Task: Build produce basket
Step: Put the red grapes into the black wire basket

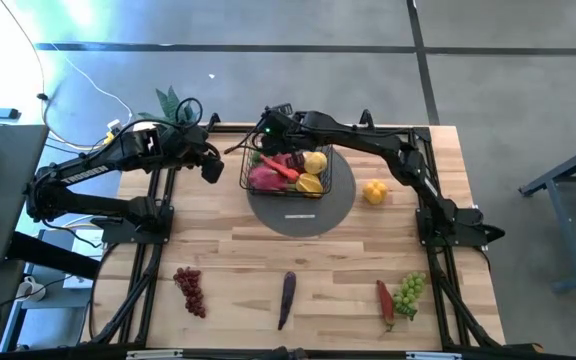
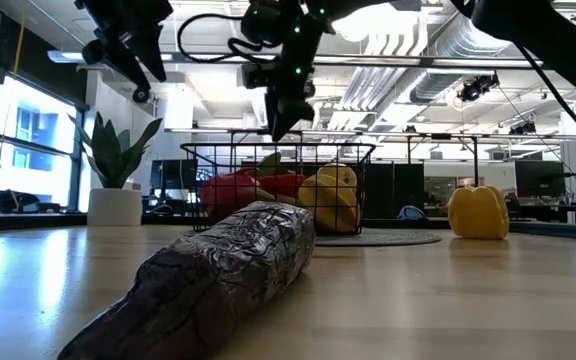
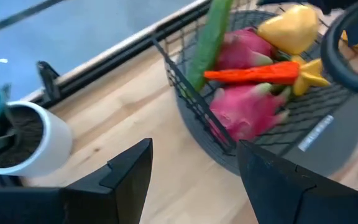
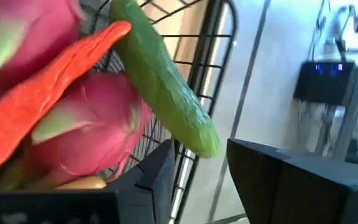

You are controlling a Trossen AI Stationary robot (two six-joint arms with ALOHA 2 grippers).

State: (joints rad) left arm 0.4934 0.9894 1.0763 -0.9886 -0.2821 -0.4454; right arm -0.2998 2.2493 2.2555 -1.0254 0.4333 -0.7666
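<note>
High view shows you the left gripper (image 1: 211,168) hanging open and empty beside the wire-mesh basket (image 1: 342,181), which sits on the round grey mat (image 1: 298,222). Its produce overlaps: smooth cucumber (image 4: 166,78) leaning on the rim, carrot (image 4: 48,93), scaly dragon fruits (image 4: 92,134). Over the basket's far-left corner, the right gripper (image 1: 261,143) has its fingers parted around nothing.

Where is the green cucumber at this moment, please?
In the high view, the green cucumber leans on the far-left corner of the basket, over the carrot and dragon fruits, just ahead of the right hand.
</note>
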